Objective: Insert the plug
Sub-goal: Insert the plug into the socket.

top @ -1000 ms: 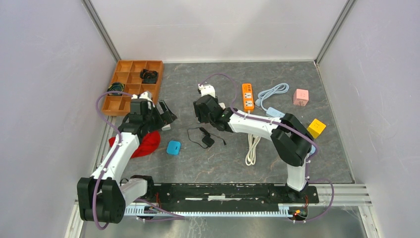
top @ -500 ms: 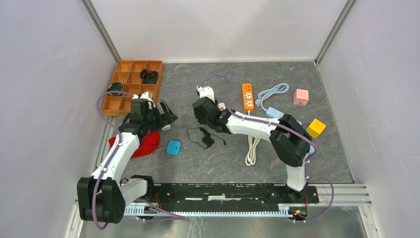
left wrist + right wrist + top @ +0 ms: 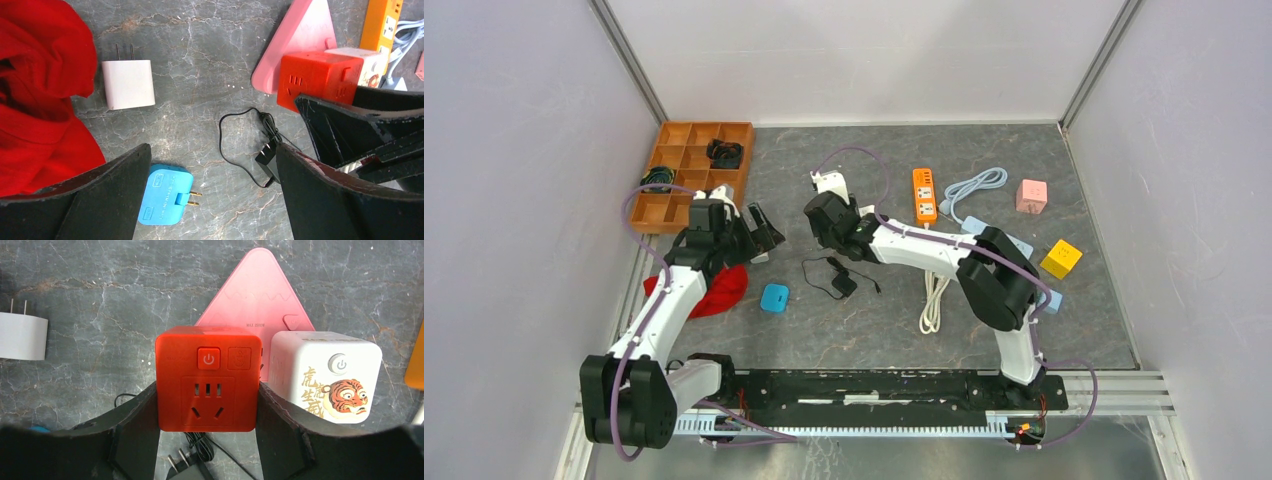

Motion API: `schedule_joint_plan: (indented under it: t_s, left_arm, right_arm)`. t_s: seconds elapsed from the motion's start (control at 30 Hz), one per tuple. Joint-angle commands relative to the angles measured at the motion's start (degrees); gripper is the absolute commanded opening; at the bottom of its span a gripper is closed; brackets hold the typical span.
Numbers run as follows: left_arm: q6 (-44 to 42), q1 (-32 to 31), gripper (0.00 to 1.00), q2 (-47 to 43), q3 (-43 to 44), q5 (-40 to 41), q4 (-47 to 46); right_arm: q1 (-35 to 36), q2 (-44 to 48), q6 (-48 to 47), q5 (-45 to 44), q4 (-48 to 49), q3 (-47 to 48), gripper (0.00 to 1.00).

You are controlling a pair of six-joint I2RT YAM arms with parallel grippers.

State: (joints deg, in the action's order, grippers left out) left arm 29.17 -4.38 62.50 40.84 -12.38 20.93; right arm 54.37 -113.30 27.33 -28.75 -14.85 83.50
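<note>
Top view sets the black plug [image 3: 843,284] on the tabletop [image 3: 874,335] near the right gripper [image 3: 829,222], farther from the left gripper [image 3: 764,232]; left wrist shows 2 fingers [image 3: 95,200] wide apart, plug just inside 1; right wrist shows fingers [image 3: 132,432] clamped on the red socket cube [image 3: 208,385].

My right claw [image 3: 207,407] clasps the cube socket [image 3: 207,357]; a second cube [image 3: 325,375] just right of it; the triangular socket [image 3: 252,295] behind both; the corded adapter [image 3: 186,462] before them.

A red cloth [image 3: 727,287] lies near the wooden compartment tray [image 3: 707,125], a yellow cube [image 3: 1061,258] well apart.
</note>
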Motion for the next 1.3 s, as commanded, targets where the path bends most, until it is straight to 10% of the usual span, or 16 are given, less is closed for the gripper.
schedule_joint_plan:
  t_s: [0.0,1.27]
  left_arm:
    - [-3.2,-0.3,1.00,0.8,-0.3,-1.9,-1.1]
    - [-3.1,-0.4,0.99,4.4,0.2,-3.1,-0.2]
  right_arm:
    - [-0.3,-5.0,-1.5,0.3,-4.0,5.3,0.30]
    - [-2.9,-14.7,-6.8,8.0,-9.0,7.8,0.28]
